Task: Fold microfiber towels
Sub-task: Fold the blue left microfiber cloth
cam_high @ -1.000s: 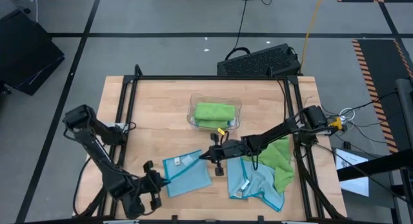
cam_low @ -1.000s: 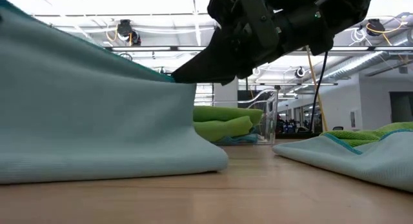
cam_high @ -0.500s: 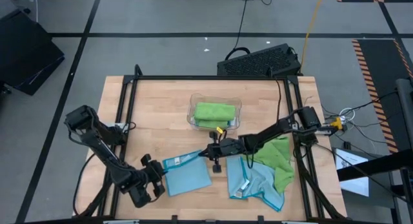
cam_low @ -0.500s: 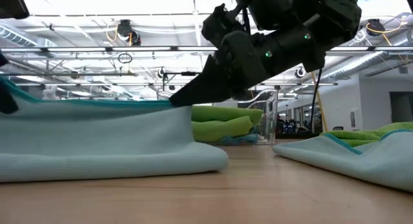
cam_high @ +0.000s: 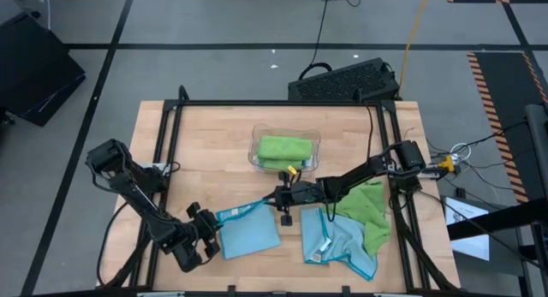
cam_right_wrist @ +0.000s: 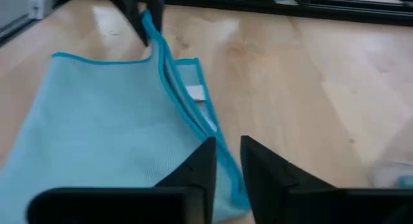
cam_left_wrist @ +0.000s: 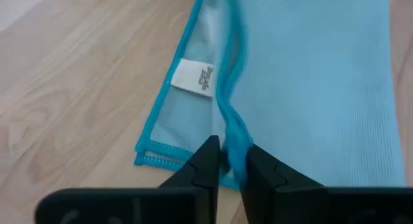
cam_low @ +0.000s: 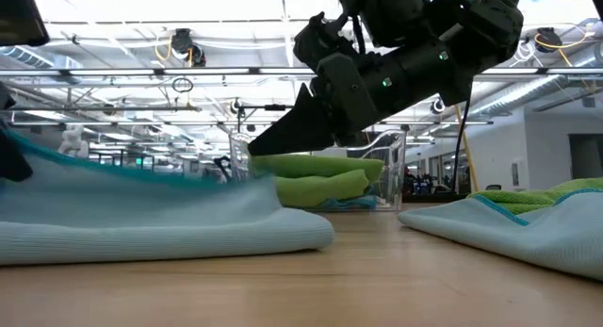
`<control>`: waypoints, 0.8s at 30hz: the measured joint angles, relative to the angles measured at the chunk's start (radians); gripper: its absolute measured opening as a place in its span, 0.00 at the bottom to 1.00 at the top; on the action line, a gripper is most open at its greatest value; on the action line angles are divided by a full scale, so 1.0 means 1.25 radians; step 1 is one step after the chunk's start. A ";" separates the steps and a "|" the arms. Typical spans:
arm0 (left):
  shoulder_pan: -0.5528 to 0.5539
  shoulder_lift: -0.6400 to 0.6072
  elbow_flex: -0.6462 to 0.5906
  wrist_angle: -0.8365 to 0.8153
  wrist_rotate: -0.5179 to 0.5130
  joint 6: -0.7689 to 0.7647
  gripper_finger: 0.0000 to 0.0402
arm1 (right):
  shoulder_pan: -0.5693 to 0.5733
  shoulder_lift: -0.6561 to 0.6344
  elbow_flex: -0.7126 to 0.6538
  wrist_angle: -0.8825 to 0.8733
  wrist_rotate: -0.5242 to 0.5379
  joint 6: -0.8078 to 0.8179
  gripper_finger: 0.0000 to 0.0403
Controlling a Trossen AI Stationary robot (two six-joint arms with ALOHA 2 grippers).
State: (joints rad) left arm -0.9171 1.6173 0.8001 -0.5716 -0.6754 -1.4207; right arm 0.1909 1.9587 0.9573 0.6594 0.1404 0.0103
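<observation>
The wooden table (cam_high: 214, 143) holds a clear plastic tray (cam_high: 314, 145) at the far middle, with folded green towels inside. A loose heap of blue and green towels (cam_high: 349, 233) lies near the right edge. The blue towel (cam_high: 248, 233) being folded lies at the near middle. It looks soft, light and floppy, so its stitched edge is the best place to hold. The left gripper (cam_left_wrist: 227, 161) is open just a little around that edge. The right gripper (cam_right_wrist: 226, 153) is also open a little, with the edge between its fingers.
</observation>
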 joint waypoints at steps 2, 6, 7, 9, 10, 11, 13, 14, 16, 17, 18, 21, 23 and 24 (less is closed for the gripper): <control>0.001 0.000 0.000 -0.001 -0.001 -0.001 0.17 | 0.000 0.000 0.000 -0.001 0.029 0.000 0.20; 0.004 0.000 0.000 -0.014 -0.001 -0.002 0.26 | 0.000 0.000 0.000 -0.004 0.060 0.001 0.30; 0.005 -0.001 0.002 -0.025 0.000 -0.002 0.28 | 0.000 0.000 0.000 -0.004 0.059 0.003 0.32; 0.009 -0.011 0.008 -0.065 0.005 -0.005 0.32 | 0.002 0.000 0.000 -0.004 0.057 0.004 0.35; 0.012 -0.021 0.012 -0.086 0.014 -0.006 0.34 | 0.007 0.000 0.000 -0.004 0.057 0.008 0.37; 0.014 -0.032 0.020 -0.107 0.022 -0.006 0.35 | 0.014 0.000 0.000 -0.003 0.057 0.012 0.37; 0.016 -0.061 0.034 -0.152 0.026 -0.005 0.38 | 0.031 0.000 0.000 0.003 0.055 0.016 0.38; 0.016 -0.076 0.042 -0.170 0.022 -0.003 0.38 | 0.041 0.000 0.000 0.003 0.054 0.019 0.38; 0.015 -0.108 0.049 -0.181 -0.016 0.006 0.38 | 0.059 0.000 0.000 0.010 0.054 0.028 0.38; 0.013 -0.121 0.049 -0.178 -0.048 0.015 0.38 | 0.067 0.000 0.000 0.018 0.054 0.034 0.38; 0.011 -0.129 0.049 -0.165 -0.090 0.032 0.38 | 0.075 0.000 0.000 0.029 0.056 0.040 0.37; 0.008 -0.120 0.030 -0.049 -0.213 0.140 0.36 | 0.092 0.006 0.000 0.067 0.074 0.051 0.34; 0.022 -0.101 0.003 0.065 -0.240 0.230 0.34 | 0.096 0.019 0.000 0.114 0.077 0.050 0.30; 0.033 -0.086 -0.012 0.128 -0.238 0.264 0.32 | 0.096 0.031 0.001 0.141 0.075 0.050 0.28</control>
State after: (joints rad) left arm -0.8764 1.5101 0.7849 -0.4117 -0.9725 -1.0903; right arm 0.3107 1.9970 0.9585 0.8354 0.2337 0.0732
